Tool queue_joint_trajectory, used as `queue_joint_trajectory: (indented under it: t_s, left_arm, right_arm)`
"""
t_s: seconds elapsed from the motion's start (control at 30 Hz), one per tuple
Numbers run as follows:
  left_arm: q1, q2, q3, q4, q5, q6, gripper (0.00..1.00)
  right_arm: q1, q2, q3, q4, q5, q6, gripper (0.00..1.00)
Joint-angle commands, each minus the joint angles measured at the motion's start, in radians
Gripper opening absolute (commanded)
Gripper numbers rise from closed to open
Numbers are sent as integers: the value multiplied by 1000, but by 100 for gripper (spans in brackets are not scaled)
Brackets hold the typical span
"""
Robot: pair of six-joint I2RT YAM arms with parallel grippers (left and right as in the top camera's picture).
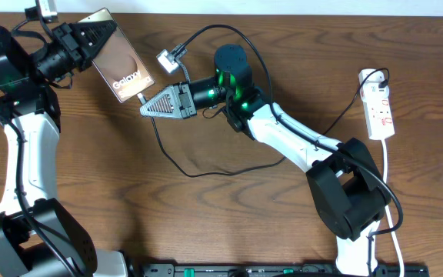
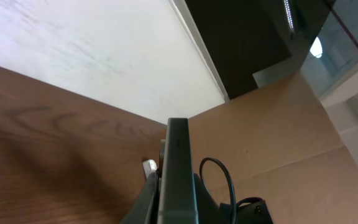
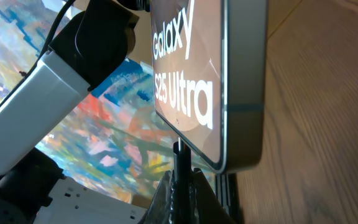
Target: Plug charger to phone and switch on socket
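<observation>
The bronze-brown phone (image 1: 118,55) with white "Galaxy" lettering is held tilted above the table at the upper left. My left gripper (image 1: 91,35) is shut on its upper end; the left wrist view shows the phone's edge (image 2: 178,168) between the fingers. My right gripper (image 1: 146,105) is shut on the charger plug (image 3: 180,168), just below the phone's lower end (image 3: 241,87). The plug tip touches or nearly touches the phone's bottom edge; I cannot tell if it is seated. The thin black cable (image 1: 206,171) loops across the table. The white socket strip (image 1: 379,108) lies at the far right.
A small grey camera sits on a bracket near the right arm's wrist. The socket's white cord (image 1: 393,208) runs down the right edge. The arm bases stand at the front left and front right.
</observation>
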Motion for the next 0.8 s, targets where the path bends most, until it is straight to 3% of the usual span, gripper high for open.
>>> queue_joint_trajectory:
  t_s: [0.0,0.77]
  left_arm:
    - [-5,-2,6,11,28,10,7]
    - [-5,-2,6,12,74,29,7]
  right_arm:
    - [2,-5,7,4,21,0,1]
    - [-1,-5,7,57,31,57,1]
